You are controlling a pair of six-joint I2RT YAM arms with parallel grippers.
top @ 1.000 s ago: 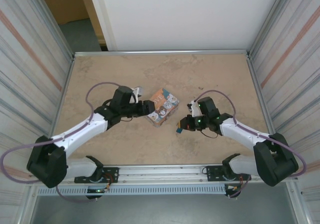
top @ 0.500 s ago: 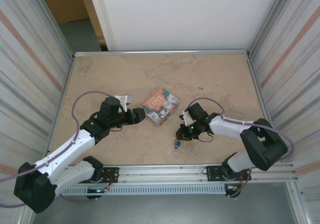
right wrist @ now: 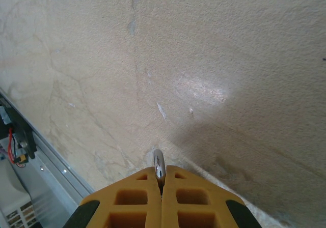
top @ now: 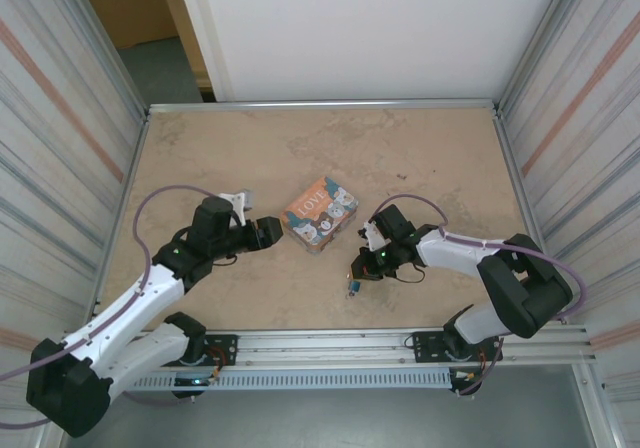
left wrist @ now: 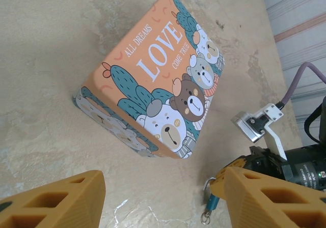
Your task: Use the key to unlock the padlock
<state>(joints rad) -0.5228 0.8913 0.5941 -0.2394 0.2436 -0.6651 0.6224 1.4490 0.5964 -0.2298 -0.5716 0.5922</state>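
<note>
A beige, marbled table [top: 420, 148] with a thin metal rim [top: 320, 104] sits between ribbed metal walls [top: 60, 118] along its left and right edges. A plain white panel [top: 370, 28] stands behind the far edge (an orange-brown board [top: 125, 3] and grey floor [top: 160, 68] show past the far left corner). The light is soft and even.
</note>
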